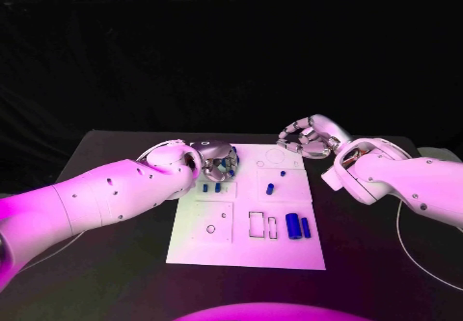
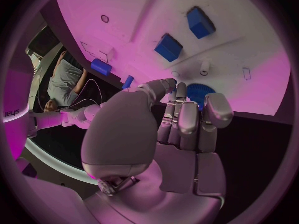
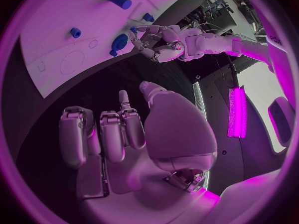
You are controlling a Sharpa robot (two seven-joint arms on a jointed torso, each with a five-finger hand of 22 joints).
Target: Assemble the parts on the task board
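So in the head view my left hand [image 1: 217, 162] sits just above centre over the far-left corner of the task board [image 1: 203, 241], fingers curled around a small blue peg [image 1: 223, 162]; I can't tell for sure if I'm actually gripping it or just touching it. My right hand [image 1: 307, 138] hovers at the upper right off the board's far edge, fingers curled in, holding nothing. On the board I count two blue cylinders [image 1: 298, 227] side by side lower right, two small blue pegs [image 1: 211, 188] left of centre and a couple more blue bits [image 1: 271, 189] mid-board. In the left wrist view the gear [image 2: 201, 92] peeks out just beyond my fingertips [image 2: 181, 92], centre frame, with two blue blocks [image 2: 168, 47] above. In the right wrist view my own hand [image 3: 118, 134] is clenched and empty, lower middle, and the left hand [image 3: 156, 42] is at the gear [image 3: 119, 42], upper centre. Risk as I see it: such a shallow fingertip hold could let the peg slip or tilt, so it won't seat.
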